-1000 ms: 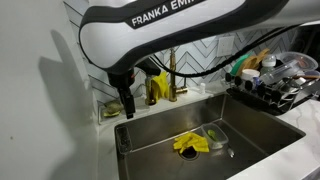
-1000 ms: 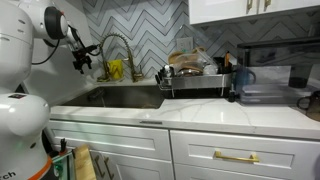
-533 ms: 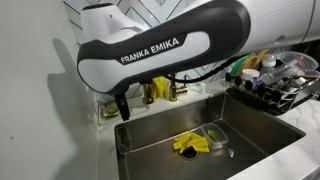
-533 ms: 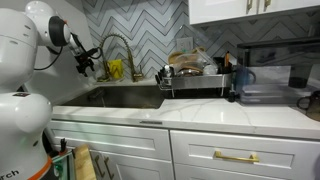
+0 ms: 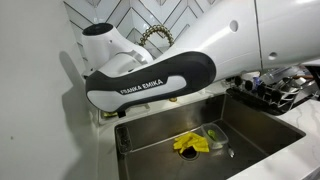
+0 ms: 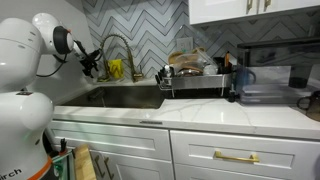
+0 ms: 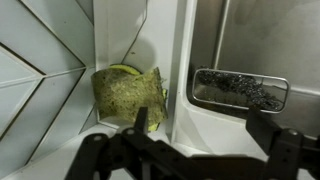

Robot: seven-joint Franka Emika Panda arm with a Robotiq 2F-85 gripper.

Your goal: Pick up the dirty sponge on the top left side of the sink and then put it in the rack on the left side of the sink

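In the wrist view the dirty sponge [image 7: 128, 95], olive-brown with a yellow-green edge, leans in the counter corner against the tiled wall. The small steel rack [image 7: 240, 88], with a dark mesh bottom, hangs just to its right, inside the sink [image 5: 262, 128] wall. My gripper [image 7: 205, 150] is open and empty. Its left finger is close to the sponge's lower right edge and its right finger is below the rack. In an exterior view the gripper [image 6: 90, 62] hovers over the sink's back corner beside the brass faucet [image 6: 120, 50]. The arm hides the sponge in one exterior view.
A bright yellow cloth [image 5: 190, 143] and a green round scrubber in a clear plastic container [image 5: 214, 133] lie on the sink floor. A black dish rack with dishes [image 5: 285, 90] stands beside the sink. It also shows in an exterior view [image 6: 195, 80]. The tiled wall is close behind.
The arm has swung lower and across the back-left sink corner, and its body now covers the counter corner and faucet base. The gripper has shifted slightly toward the wall.
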